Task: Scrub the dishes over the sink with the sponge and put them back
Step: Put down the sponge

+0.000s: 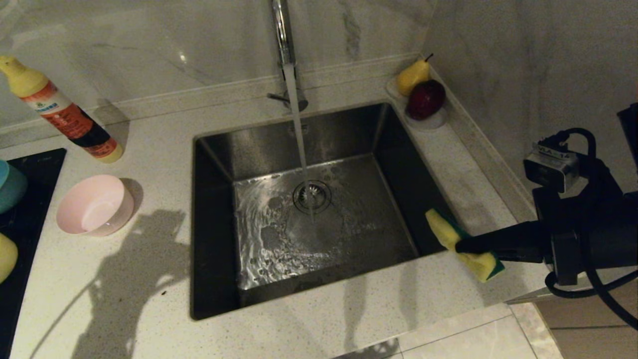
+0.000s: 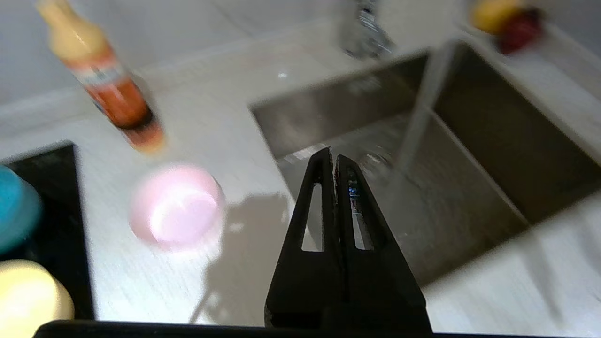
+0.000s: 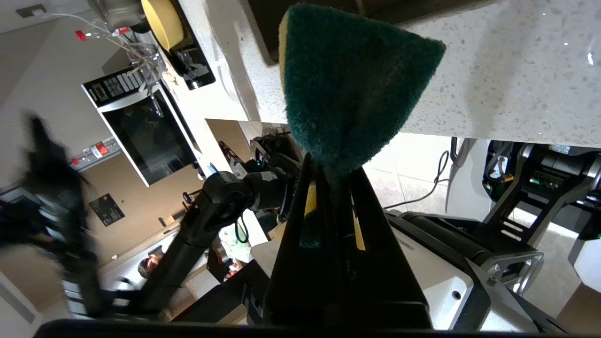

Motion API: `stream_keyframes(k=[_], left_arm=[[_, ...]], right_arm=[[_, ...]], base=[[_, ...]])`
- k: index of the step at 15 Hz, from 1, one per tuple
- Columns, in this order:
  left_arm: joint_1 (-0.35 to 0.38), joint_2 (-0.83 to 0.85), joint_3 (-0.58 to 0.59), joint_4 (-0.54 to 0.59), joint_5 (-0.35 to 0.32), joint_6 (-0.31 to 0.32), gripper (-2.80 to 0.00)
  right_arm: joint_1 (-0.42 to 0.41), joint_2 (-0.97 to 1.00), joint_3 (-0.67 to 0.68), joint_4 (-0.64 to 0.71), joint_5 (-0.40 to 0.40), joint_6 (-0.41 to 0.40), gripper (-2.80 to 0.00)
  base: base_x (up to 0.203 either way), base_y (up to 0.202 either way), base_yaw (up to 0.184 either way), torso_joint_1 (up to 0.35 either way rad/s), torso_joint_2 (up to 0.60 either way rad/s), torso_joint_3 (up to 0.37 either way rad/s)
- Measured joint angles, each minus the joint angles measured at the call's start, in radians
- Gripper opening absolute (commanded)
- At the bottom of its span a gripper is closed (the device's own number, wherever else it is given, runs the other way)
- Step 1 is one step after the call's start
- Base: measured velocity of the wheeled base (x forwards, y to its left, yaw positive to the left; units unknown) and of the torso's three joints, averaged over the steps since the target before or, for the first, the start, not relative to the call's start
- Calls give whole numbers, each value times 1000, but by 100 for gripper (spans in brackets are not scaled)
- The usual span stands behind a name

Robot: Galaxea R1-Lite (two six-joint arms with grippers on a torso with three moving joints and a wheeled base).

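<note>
Head view: right gripper at the sink's front right corner, fingers clamped on the sponge, yellow foam up, green face showing at the lower end. Sponge hanging over the tabletop edge beside the basin, not over the water. Tap running, stream falling onto the drain strainer. Pink bowl upright on the tabletop left of the sink, near the orange bottle standing upright behind it. Blue bowl and yellow bowl at the far left on the black mat. Pear and dark red fruit on a white dish at the back right corner.

Left wrist view: left gripper raised above the tabletop, fingers pressed together with nothing between them, pointing toward the sink's near left side.
</note>
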Motion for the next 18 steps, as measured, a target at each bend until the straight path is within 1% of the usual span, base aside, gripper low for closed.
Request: stream_keyframes(k=[1,3,5,6,7,10,11,12,14,15,17,18], left_arm=[[0,-78,63,16,-20,-1,-280],[-2,-210,193,31,-38,-7,-280],[-3,-336,311,34,-36,-14,-280],[-3,-390,372,33,-23,-13,-280],[-4,-436,441,25,12,-13,-280],[-5,-502,629,-44,176,-11,-280],[-5,-512,663,-93,220,-16,-280],[-5,-518,678,-126,239,-21,-280],[-5,-526,689,-99,241,-6,-280],[-5,-527,692,-80,237,-2,-280],[-6,-528,695,-72,235,-9,-280],[-6,-529,695,-76,234,-11,-280]], right_arm=[[0,-4,-2,0,0,0,-280],[0,-8,-5,-5,-2,0,-280],[0,-13,-7,-6,-4,0,-280],[0,-15,-6,-6,-6,0,-280],[0,-16,-4,-6,-7,0,-280],[0,-21,-9,-7,-9,-4,-280],[0,-23,-13,-8,-8,-6,-280],[0,-24,-15,-8,-9,-8,-280],[-1,-26,-15,-9,-15,-22,-280],[-2,-27,-15,-9,-28,-46,-280],[-6,-27,-12,-6,-87,-100,-280],[-8,-27,-13,-6,-106,-108,-280]], base=[[0,0,0,0,0,0],[0,0,0,0,0,0],[0,0,0,0,0,0],[0,0,0,0,0,0],[0,0,0,0,0,0],[0,0,0,0,0,0],[0,0,0,0,0,0],[0,0,0,0,0,0],[0,0,0,0,0,0],[0,0,0,0,0,0],[0,0,0,0,0,0],[0,0,0,0,0,0]])
